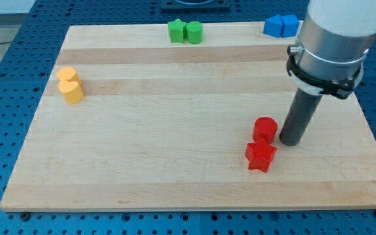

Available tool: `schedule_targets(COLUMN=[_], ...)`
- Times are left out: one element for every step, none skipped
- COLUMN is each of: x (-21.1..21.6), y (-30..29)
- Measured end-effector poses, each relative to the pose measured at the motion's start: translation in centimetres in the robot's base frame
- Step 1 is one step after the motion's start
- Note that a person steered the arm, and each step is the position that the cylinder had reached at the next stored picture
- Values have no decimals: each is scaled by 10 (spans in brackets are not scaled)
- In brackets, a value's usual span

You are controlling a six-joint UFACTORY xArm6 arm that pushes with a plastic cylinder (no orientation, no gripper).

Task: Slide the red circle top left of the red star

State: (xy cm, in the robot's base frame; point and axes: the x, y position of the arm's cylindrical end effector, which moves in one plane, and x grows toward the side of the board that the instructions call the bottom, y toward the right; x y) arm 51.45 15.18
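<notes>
The red circle (265, 128) lies on the wooden board (175, 130) in the lower right part of the view. The red star (260, 156) lies just below it, touching or nearly touching. My tip (289, 141) stands just to the right of the red circle, very close to its side, and up and to the right of the red star. The dark rod rises from there to the arm's white and black end at the view's top right.
Two yellow blocks (70, 85) sit together near the board's left edge. A green star (176, 30) and a green block (194, 32) sit at the top edge. Two blue blocks (281, 25) sit at the top right, beside the arm.
</notes>
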Motion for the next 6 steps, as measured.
schedule_targets(x=[-7, -13, -13, -30, -67, -76], y=[-16, -30, -26, -14, -32, -83])
